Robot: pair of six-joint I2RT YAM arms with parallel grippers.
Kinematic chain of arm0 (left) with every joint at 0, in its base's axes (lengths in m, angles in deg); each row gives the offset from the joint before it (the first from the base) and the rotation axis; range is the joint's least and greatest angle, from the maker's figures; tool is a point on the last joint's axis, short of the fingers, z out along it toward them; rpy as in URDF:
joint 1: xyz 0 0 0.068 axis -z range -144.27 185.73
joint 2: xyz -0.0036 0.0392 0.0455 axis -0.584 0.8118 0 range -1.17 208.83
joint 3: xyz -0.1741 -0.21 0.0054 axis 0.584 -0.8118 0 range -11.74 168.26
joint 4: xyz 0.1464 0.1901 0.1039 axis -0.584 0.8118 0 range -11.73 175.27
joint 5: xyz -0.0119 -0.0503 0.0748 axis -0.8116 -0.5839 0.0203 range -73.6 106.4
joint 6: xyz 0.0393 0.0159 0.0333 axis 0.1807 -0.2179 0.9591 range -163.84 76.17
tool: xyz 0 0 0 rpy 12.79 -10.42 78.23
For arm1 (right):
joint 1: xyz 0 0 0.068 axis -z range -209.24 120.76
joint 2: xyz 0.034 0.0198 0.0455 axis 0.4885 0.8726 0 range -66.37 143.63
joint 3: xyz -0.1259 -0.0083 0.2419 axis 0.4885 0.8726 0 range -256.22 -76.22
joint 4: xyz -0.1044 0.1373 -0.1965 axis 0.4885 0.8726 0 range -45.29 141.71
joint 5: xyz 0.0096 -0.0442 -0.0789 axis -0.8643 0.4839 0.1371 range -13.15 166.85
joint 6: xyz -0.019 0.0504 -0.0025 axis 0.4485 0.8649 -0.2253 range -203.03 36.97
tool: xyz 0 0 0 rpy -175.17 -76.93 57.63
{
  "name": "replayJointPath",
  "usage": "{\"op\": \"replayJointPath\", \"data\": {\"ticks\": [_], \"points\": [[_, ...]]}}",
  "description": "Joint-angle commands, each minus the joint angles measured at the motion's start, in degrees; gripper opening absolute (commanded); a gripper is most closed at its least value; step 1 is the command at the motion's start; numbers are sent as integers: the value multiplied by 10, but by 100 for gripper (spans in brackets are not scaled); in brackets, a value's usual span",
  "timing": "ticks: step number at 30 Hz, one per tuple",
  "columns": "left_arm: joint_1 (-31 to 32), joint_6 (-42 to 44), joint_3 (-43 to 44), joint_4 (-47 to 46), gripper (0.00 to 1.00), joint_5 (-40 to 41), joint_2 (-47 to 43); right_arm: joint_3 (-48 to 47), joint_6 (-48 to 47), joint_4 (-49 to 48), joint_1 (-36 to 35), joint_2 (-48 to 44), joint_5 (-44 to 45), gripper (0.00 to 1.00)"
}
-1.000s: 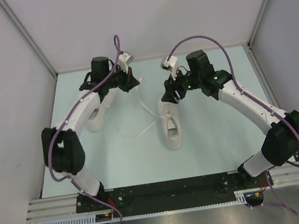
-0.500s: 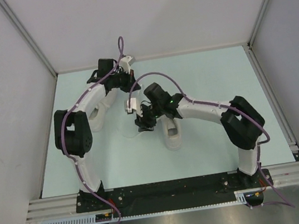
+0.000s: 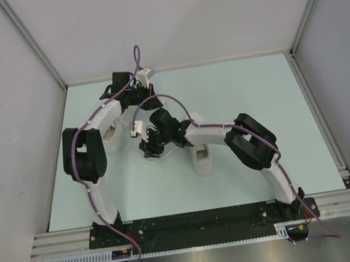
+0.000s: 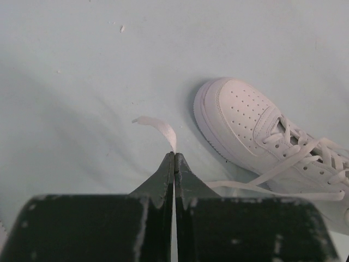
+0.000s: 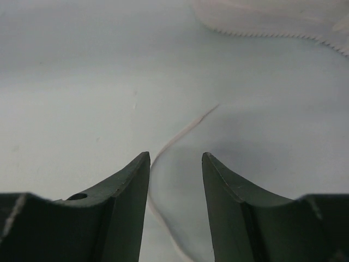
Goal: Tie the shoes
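Observation:
Two white sneakers lie on the pale table. One (image 3: 113,139) sits under my left arm; the other (image 3: 202,158) sits at the middle, partly hidden by my right arm. My left gripper (image 3: 138,97) (image 4: 174,154) is shut on a thin white lace (image 4: 158,124), whose tip pokes out past the fingertips. A sneaker's toe (image 4: 240,117) lies just right of it. My right gripper (image 3: 148,151) (image 5: 174,158) is open, low over the table left of the middle sneaker. A loose lace (image 5: 185,129) runs between its jaws. A sneaker sole (image 5: 272,19) shows beyond.
White walls with metal posts (image 3: 30,40) close the table on three sides. The black base rail (image 3: 202,222) runs along the near edge. Purple cables (image 3: 137,54) loop over both arms.
My right arm has swung left across the middle sneaker, from behind it down to the table at its left. My left gripper has moved lower, still shut on the lace.

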Motion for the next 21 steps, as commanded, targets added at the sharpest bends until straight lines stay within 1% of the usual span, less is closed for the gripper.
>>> {"op": "replayJointPath", "data": {"ticks": [1, 4, 6, 9, 21], "points": [[-4, -28, -16, -36, 0, -17, -5, -99, 120, -20, -11, 50, 68, 48], [-5, -36, -24, -45, 0, -18, -7, -109, 142, -23, -19, 65, 98, 45], [-5, -40, -28, -52, 0, -18, -8, -101, 152, -38, -22, 63, 105, 45], [-7, -42, -34, -57, 0, -19, -8, -100, 156, -34, -28, 63, 108, 46], [-15, -49, -34, -64, 0, -23, 3, -59, 129, -38, -36, 69, 112, 46]]}}
